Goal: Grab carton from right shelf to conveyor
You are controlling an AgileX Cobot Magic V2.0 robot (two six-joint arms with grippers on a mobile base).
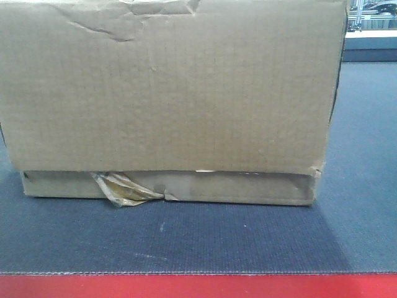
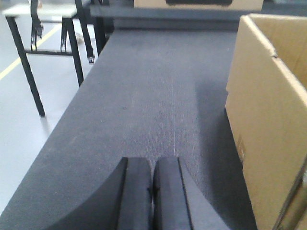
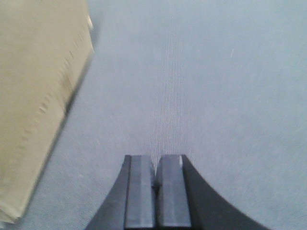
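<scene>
A brown cardboard carton (image 1: 167,93) rests on the dark grey conveyor belt (image 1: 186,236) and fills most of the front view; its bottom flap is torn with loose tape. The carton's side shows at the right in the left wrist view (image 2: 268,124) and at the left in the right wrist view (image 3: 33,96). My left gripper (image 2: 152,165) is shut and empty, low over the belt, left of the carton and apart from it. My right gripper (image 3: 156,163) is shut and empty, over the belt, right of the carton and apart from it.
The belt (image 2: 153,86) has a red front edge (image 1: 198,287). A black-legged table or stand (image 2: 43,52) stands on the grey floor left of the belt. Another carton (image 2: 196,4) sits at the belt's far end.
</scene>
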